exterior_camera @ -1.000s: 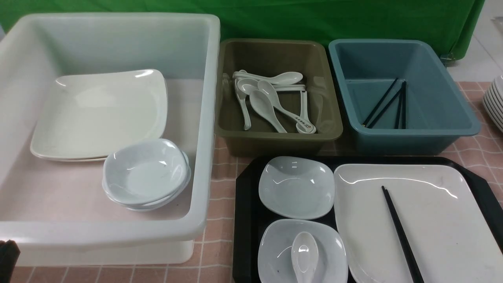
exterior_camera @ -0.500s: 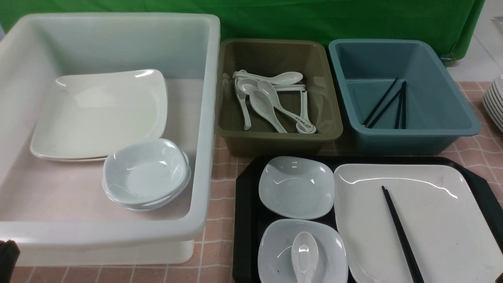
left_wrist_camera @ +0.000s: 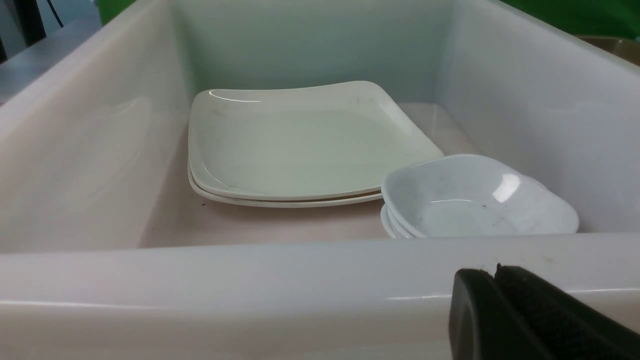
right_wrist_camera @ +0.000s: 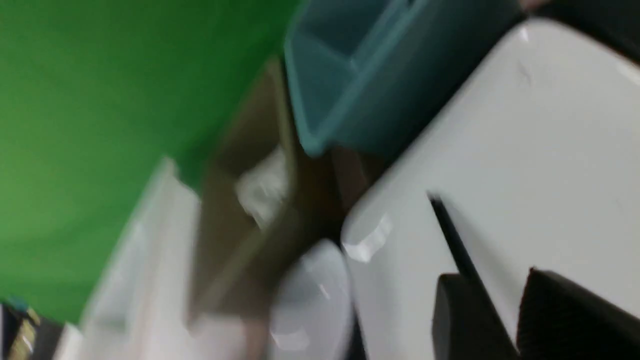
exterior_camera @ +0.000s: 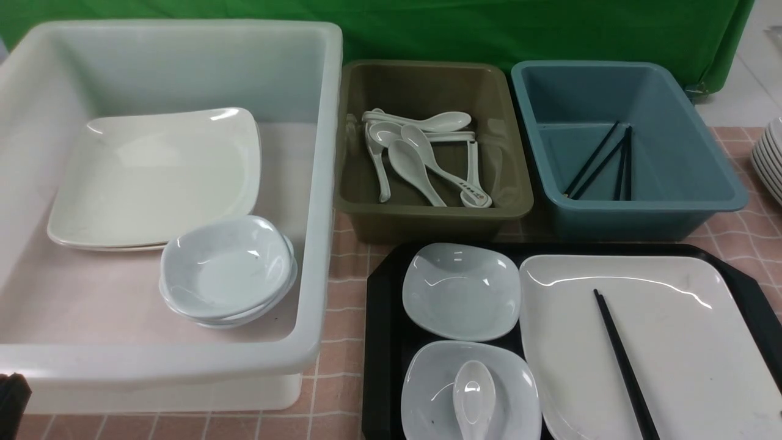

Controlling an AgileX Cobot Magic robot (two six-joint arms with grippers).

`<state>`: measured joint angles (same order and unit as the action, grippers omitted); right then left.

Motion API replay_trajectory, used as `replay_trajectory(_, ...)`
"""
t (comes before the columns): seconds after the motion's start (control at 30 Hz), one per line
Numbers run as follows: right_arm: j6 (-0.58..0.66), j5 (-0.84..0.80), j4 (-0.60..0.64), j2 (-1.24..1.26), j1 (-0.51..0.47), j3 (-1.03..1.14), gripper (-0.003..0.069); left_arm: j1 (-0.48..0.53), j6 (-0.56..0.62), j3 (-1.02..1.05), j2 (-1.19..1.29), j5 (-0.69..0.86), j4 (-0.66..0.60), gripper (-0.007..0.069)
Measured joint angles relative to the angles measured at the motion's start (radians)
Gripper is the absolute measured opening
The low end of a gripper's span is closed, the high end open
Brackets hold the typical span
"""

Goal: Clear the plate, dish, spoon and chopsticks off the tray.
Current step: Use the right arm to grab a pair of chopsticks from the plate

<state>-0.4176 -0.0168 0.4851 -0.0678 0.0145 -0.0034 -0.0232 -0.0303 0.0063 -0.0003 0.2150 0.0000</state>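
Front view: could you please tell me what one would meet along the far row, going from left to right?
white tub → olive tub → blue tub → stack of white plates, cut off by the right edge.

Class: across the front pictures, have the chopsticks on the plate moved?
No. The chopsticks lie at the same slant on the plate, their far tip no nearer the blue tub.
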Motion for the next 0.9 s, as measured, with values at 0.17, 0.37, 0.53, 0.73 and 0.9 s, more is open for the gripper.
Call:
replay_trajectory(0.17,0.047,0.214,-0.03,-0.014,0.0,-0.094,0.0103,0.0,0.0,0.0,0.0,0.0,0.005,0.002)
replay_trajectory(0.37,0.495,-0.109,-0.128,-0.251,0.0,-0.479,0.003,0.0,0.0,0.0,0.0,0.0,0.005,0.002)
replay_trajectory(0.53,0.564,-0.627,-0.19,-0.607,0.0,-0.671,0.003,0.0,0.0,0.0,0.0,0.0,0.0,0.002)
replay_trajectory(0.73,0.594,-0.842,-0.23,-0.973,0.018,-0.704,0.0101,0.0,0.0,0.0,0.0,0.0,0.005,0.002)
replay_trajectory(0.9,0.617,-0.816,-0.235,-1.199,0.144,-0.763,0.0341,0.0,0.0,0.0,0.0,0.0,0.005,0.002)
